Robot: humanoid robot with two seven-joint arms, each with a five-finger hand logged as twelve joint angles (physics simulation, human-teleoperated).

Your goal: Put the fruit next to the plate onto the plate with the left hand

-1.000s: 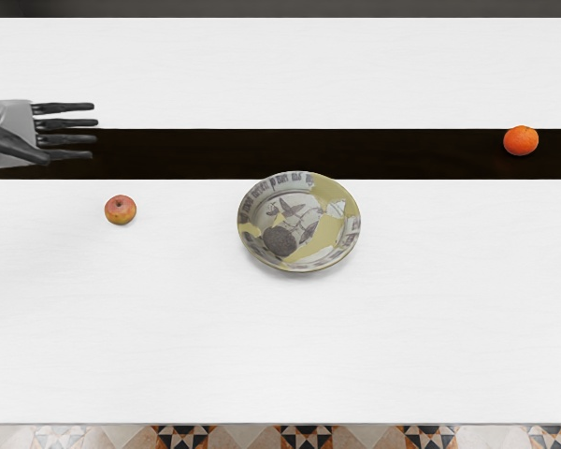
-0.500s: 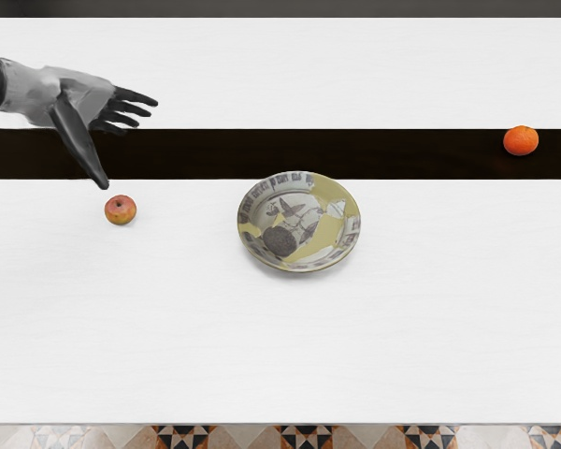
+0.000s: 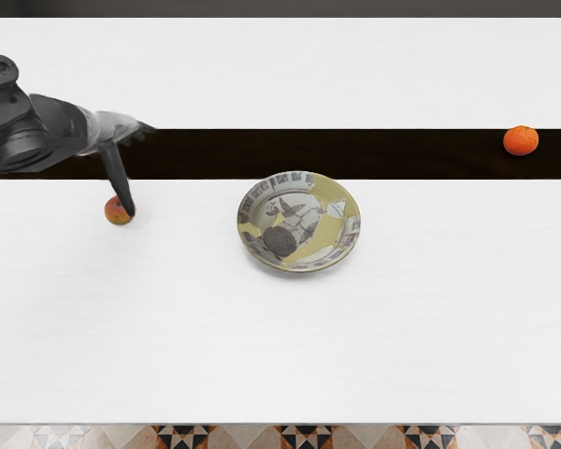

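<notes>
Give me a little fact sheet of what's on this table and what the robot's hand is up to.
setting: white table crossed by a dark strip
plate: patterned, mid-table, nothing on it
apple: on the table, left of the plate and apart from it
orange: far right, on the dark strip
left hand: reaches in from the left, over the apple and partly hiding it; whether it has a grip cannot be judged
task status: apple not yet on the plate
</notes>
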